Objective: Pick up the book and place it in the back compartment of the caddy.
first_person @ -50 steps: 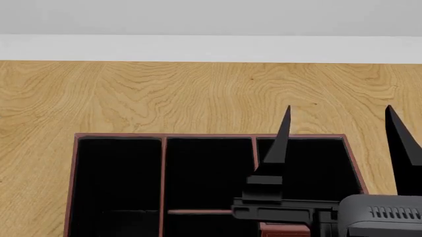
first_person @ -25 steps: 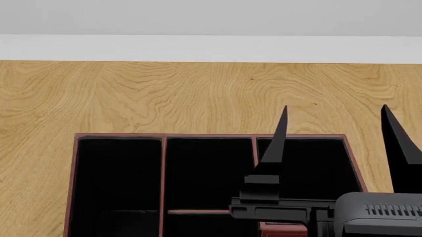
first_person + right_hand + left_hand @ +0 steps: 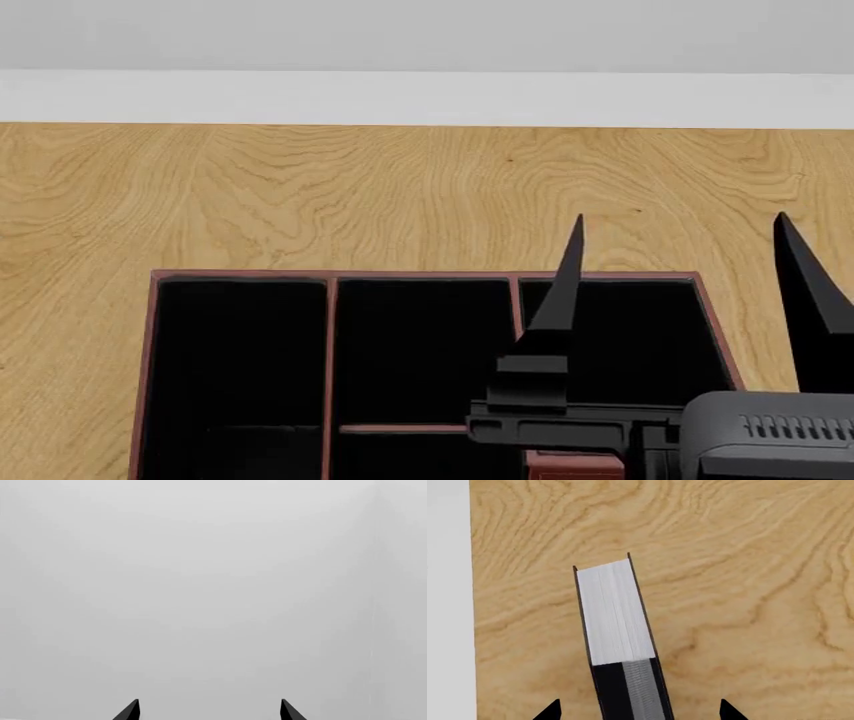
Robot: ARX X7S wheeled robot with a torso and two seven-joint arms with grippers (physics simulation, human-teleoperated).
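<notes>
Head view: the large dark red-brown wooden caddy [image 3: 151,380] with black interior sits at lower centre on the light wooden table [image 3: 400,190]; its larger middle back compartment [image 3: 420,350] holds nothing visible. The right gripper [image 3: 687,270], jaws wide, hangs at lower right. In the left wrist view, the thick black hardcover book [image 3: 614,615] stands between the spread fingertips of the left gripper [image 3: 640,711], untouched.
</notes>
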